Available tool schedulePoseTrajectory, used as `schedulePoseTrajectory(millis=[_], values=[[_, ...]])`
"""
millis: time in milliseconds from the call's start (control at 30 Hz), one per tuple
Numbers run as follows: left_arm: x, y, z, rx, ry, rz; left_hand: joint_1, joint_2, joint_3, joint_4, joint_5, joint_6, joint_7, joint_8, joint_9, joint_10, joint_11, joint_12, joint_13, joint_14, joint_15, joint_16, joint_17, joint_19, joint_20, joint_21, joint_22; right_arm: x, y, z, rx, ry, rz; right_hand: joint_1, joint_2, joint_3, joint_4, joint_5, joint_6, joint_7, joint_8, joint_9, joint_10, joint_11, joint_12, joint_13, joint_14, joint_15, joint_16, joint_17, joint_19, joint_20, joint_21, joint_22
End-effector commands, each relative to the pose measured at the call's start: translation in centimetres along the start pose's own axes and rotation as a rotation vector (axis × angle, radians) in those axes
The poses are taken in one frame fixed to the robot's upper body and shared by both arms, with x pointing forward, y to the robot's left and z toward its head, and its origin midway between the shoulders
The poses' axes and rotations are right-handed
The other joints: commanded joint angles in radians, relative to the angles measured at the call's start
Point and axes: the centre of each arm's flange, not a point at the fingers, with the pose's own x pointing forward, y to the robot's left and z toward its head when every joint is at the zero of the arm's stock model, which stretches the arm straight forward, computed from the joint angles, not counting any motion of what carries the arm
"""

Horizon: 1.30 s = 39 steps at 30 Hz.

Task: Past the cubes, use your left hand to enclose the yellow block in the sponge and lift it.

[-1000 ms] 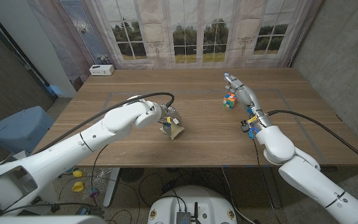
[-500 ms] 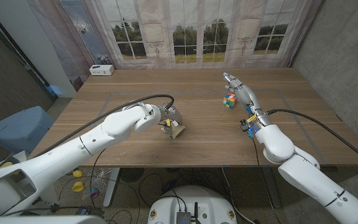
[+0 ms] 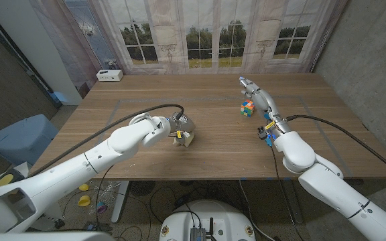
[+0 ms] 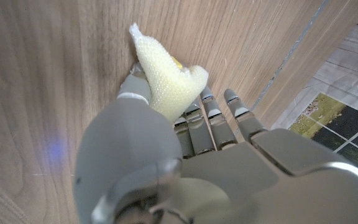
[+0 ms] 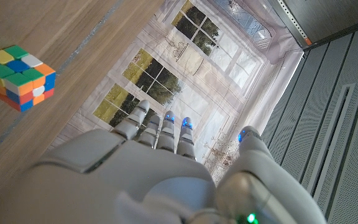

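The left hand (image 4: pixel 166 149) squeezes the sponge (image 4: pixel 166 81) around the yellow block (image 4: pixel 176 61) on the desk (image 3: pixel 146 100), well apart from the cube (image 3: pixel 248 108), and the block could slip out if the squeeze loosens.

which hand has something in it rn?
The left hand: it grips the folded sponge. The right hand holds nothing, beside the puzzle cube.
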Motion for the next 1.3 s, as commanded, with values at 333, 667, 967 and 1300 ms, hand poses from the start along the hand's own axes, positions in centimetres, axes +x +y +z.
schedulePoseTrajectory(millis=[333,667,967,1300], values=[[-2.1,0.9,-1.9,-0.074,0.231,0.286,0.07,0.045,0.008,0.005,-0.017,0.182,-0.121,-0.005,-0.008,0.184,-0.155,-0.004,-0.005,0.043,-0.163,0.005,0.004,0.018,-0.006,0.008,0.006,0.3,0.0,0.2,-0.008,-0.007,0.002,-0.002,0.005,0.003,-0.003,0.005,0.009,-0.005,0.004,0.005,0.011,0.001,0.004,0.006,0.01,0.002,-0.002,0.001,0.01,-0.003,0.002,0.003],[-2.9,1.0,-3.7,-0.191,0.384,0.399,0.071,0.042,0.01,0.007,-0.024,0.18,-0.12,-0.012,-0.009,0.188,-0.16,-0.007,-0.001,0.056,-0.163,0.002,0.003,0.028,-0.004,0.012,0.007,0.7,0.1,0.3,-0.021,0.003,-0.007,0.003,0.009,0.006,-0.006,0.005,0.017,-0.006,0.006,0.005,0.012,-0.001,0.003,0.006,0.011,0.0,-0.003,0.0,0.011,-0.004,0.002,0.003],[-3.4,0.9,-5.1,-0.355,0.48,0.522,0.071,0.045,0.013,0.012,-0.029,0.181,-0.113,-0.017,-0.008,0.188,-0.159,-0.009,0.004,0.071,-0.162,0.002,0.003,0.03,0.001,0.013,0.008,1.3,0.1,-0.1,-0.017,0.024,-0.024,0.015,0.019,0.014,-0.011,0.006,0.024,-0.006,0.008,0.005,0.012,-0.003,0.002,0.006,0.011,-0.001,-0.004,-0.001,0.01,-0.006,0.002,0.003],[-3.6,0.5,-5.9,-0.498,0.539,0.646,0.073,0.047,0.017,0.014,-0.035,0.183,-0.109,-0.022,-0.007,0.19,-0.15,-0.01,0.01,0.085,-0.162,0.0,0.003,0.038,0.005,0.016,0.008,1.6,0.1,-0.9,-0.006,0.039,-0.022,0.029,0.03,0.023,-0.017,0.006,0.034,-0.004,0.009,0.005,0.017,-0.004,0.003,0.006,0.012,-0.002,-0.005,-0.003,0.009,-0.008,0.002,0.003]])
